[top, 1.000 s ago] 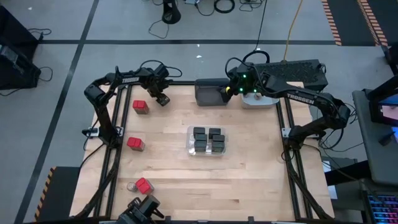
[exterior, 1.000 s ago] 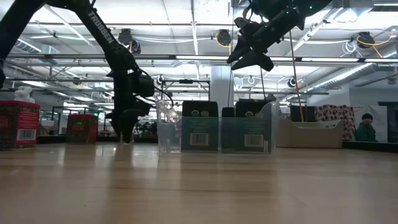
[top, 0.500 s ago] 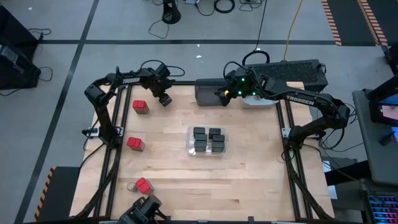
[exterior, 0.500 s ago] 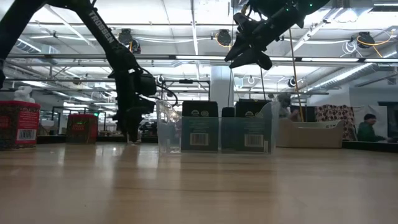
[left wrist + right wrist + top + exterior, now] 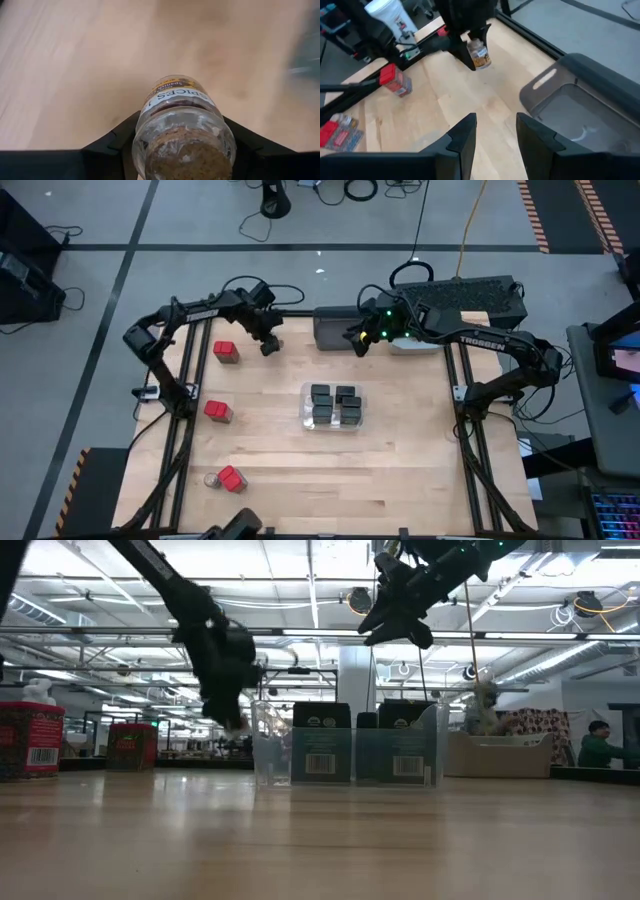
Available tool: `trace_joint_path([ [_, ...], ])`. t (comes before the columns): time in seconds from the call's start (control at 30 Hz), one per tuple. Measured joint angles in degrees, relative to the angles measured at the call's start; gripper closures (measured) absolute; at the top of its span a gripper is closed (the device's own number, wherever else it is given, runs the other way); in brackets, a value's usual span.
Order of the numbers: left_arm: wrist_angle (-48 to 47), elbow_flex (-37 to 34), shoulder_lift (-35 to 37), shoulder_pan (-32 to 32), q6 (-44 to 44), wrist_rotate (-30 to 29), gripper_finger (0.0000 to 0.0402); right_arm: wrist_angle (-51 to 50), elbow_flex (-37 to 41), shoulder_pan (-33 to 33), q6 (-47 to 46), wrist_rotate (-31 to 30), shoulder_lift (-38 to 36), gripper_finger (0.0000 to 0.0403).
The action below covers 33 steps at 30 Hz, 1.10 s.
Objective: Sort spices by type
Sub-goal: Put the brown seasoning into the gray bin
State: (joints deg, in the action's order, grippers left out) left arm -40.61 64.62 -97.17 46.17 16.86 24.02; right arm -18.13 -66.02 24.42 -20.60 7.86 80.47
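Observation:
My left gripper [image 5: 268, 342] hangs above the table's far left part, shut on a small round tan-lidded jar [image 5: 182, 135], which also shows in the right wrist view as the jar [image 5: 479, 53]. My right gripper [image 5: 492, 136] is open and high above the dark grey bin [image 5: 335, 328]. Three red-topped boxy containers stand on the left: one [image 5: 226, 352], one [image 5: 217, 411] and one [image 5: 231, 478], the last with another jar [image 5: 212, 479] beside it. Several black boxy containers [image 5: 334, 404] stand in the clear bin [image 5: 307, 423]. My left gripper pinches the jar's glass body just below the cork lid [image 5: 181, 160] between its two fingers [image 5: 116, 142], one on each side. The fingers come from above, pointing down. The jar is lifted clear of the table, hanging below the fingers with its lid up and slightly tilted.
The light grey bin [image 5: 415, 340] sits right of the dark grey bin at the far edge. Bare wood lies between the left gripper and the clear bin, and along the table's right and near parts. A person [image 5: 598, 745] sits far behind the table.
My left gripper has risen from the table with the jar, lifting it clear, and has moved a little toward the right. My right gripper has shifted slightly nearer, over the dark grey bin.

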Motion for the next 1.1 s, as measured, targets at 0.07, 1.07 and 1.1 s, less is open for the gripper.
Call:
trace_joint_path([
  [0.07,0.18,0.00,2.80,-0.75,0.35,5.76,0.0207,0.77,0.00,-0.90,1.72,-0.02,0.24,0.0282],
  [1.07,9.15,0.04,7.14,-18.26,-5.95,-6.90,0.0207,-14.06,-0.02,-4.57,-0.35,-0.76,-2.76,0.0282],
  [1.1,8.00,0.04,6.52,-18.34,-5.92,-7.78,0.0207,-13.85,-0.02,-4.93,-0.31,-1.01,-2.69,0.0282],
])
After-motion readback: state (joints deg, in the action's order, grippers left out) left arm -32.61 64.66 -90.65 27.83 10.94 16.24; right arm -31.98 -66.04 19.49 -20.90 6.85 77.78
